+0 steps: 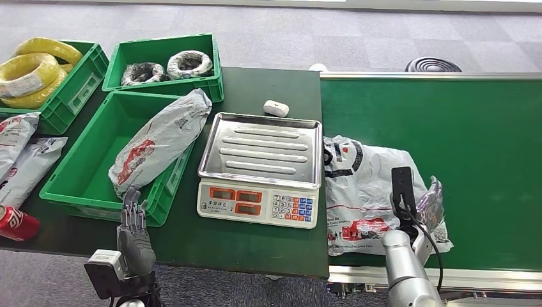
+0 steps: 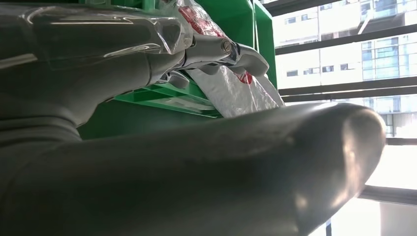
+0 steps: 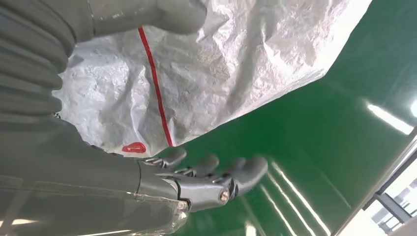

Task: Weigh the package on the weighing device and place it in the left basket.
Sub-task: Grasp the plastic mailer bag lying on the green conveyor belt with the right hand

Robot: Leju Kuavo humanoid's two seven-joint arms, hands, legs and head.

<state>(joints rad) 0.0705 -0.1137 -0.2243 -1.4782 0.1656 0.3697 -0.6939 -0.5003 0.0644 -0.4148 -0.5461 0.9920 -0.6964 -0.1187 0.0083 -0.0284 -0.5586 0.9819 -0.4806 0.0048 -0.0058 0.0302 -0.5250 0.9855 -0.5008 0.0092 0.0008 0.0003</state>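
Note:
A grey package (image 1: 160,141) with red print lies slanted across the right rim of the left green basket (image 1: 83,185), partly inside it. My left hand (image 1: 135,230) stands just in front of that basket with its fingers up and apart, holding nothing. In the left wrist view its fingertips (image 2: 236,51) sit close against the package (image 2: 236,93) at the basket's rim (image 2: 162,96). The silver scale (image 1: 259,163) has a bare tray. A second grey package (image 1: 358,192) lies on the green belt. My right hand (image 1: 404,192) hovers over its right part, fingers apart (image 3: 211,179) beside the bag (image 3: 221,73).
Behind the basket stand two green bins, one with yellow coils (image 1: 32,73), one with dark wire coils (image 1: 166,65). More grey bags (image 1: 19,160) and a red can (image 1: 16,224) lie at the far left. A small white object (image 1: 276,108) sits behind the scale.

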